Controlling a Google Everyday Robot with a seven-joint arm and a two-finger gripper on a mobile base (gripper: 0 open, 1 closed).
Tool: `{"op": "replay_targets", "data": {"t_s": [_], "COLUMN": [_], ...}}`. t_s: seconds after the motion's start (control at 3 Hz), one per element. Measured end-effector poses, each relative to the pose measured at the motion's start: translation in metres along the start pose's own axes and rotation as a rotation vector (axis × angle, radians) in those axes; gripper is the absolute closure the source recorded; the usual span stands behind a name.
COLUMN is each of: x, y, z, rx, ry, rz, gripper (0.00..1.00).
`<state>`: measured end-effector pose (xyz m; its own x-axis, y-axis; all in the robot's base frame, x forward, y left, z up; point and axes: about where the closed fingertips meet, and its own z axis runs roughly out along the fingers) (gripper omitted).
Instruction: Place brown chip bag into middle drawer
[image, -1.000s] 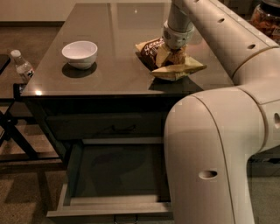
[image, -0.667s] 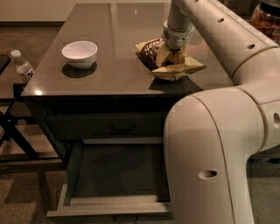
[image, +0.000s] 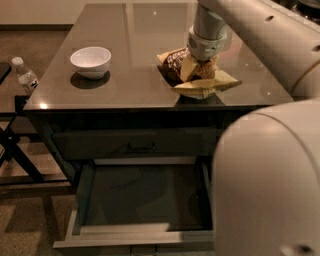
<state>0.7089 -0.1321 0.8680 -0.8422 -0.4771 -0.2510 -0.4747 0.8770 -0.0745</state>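
Note:
The brown chip bag (image: 176, 62) is on the right part of the grey counter top (image: 130, 35), its tan lower part sticking out toward the front right. My gripper (image: 196, 69) comes down from the arm onto the middle of the bag and is closed on it. The bag sits at or barely above the surface. The middle drawer (image: 82, 202) is pulled open below the counter's front edge. Its flat dark bottom is bare and its pale front panel faces me. The drawer's front right corner is hidden behind my body.
A white bowl (image: 91, 61) stands on the counter's left part. A water bottle (image: 24, 75) stands on a dark stand left of the cabinet. The top drawer (image: 130, 146) is closed. My large white body (image: 270, 185) fills the lower right.

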Motion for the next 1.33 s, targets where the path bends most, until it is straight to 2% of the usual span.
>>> {"op": "replay_targets", "data": {"t_s": [0.33, 0.67, 1.0, 1.33], "x": [0.054, 0.056, 0.08, 0.116], "y": [0.016, 0.019, 0.026, 0.033], "z": [-0.016, -0.02, -0.033, -0.042], "rx": [0.004, 0.009, 0.007, 0.007], "ry": [0.032, 0.026, 0.03, 0.051], "rz": [0.044, 0.036, 0.066, 0.117], "gripper": [1.0, 1.0, 1.0, 1.0]}}
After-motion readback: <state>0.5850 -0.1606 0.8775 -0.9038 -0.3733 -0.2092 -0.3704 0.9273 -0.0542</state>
